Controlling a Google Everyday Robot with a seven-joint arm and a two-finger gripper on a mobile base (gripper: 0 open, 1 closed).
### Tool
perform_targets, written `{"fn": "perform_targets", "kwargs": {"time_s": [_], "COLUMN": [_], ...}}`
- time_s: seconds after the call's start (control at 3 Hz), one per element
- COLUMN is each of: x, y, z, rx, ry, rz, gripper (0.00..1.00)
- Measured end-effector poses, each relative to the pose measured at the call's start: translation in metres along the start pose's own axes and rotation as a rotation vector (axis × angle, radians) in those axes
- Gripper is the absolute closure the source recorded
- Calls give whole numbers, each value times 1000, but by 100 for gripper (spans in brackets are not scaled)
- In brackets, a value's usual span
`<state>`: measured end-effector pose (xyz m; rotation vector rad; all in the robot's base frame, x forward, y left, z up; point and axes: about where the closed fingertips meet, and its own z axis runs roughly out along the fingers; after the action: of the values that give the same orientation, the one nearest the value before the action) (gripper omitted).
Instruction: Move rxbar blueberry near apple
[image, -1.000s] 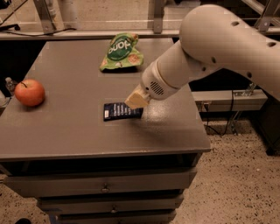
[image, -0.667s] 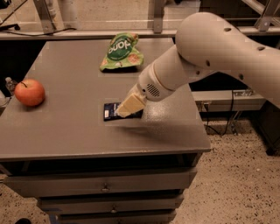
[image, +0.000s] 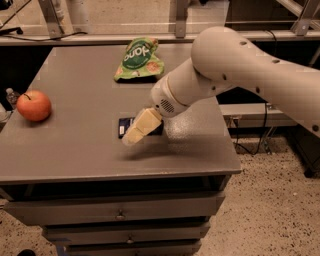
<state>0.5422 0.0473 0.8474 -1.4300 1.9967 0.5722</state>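
Observation:
The rxbar blueberry (image: 124, 127) is a small flat dark navy bar lying near the middle of the grey table (image: 85, 150); only its two ends show. My gripper (image: 133, 135) hangs right over the bar and covers most of it. The cream fingers point down and left. The apple (image: 34, 105) is round and red-orange with a short dark stem. It sits at the table's left edge, well to the left of the bar and the gripper.
A green snack bag (image: 138, 58) with white lettering lies at the back of the table. My large white arm (image: 240, 70) reaches in from the right. Drawers sit below the tabletop. A speckled floor lies to the right.
My gripper has moved left and down, from the bar's right end to over the bar. The bar and the apple have not moved.

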Motion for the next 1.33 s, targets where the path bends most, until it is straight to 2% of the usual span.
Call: {"fn": "perform_targets", "kwargs": {"time_s": [0.33, 0.67, 1.33], "x": [6, 10, 14], "y": [-3, -4, -6], "z": [8, 14, 17], "rx": [-1, 2, 10], "ry": [-1, -4, -15], "rz": [-15, -30, -26], "gripper": [0, 18, 64]}}
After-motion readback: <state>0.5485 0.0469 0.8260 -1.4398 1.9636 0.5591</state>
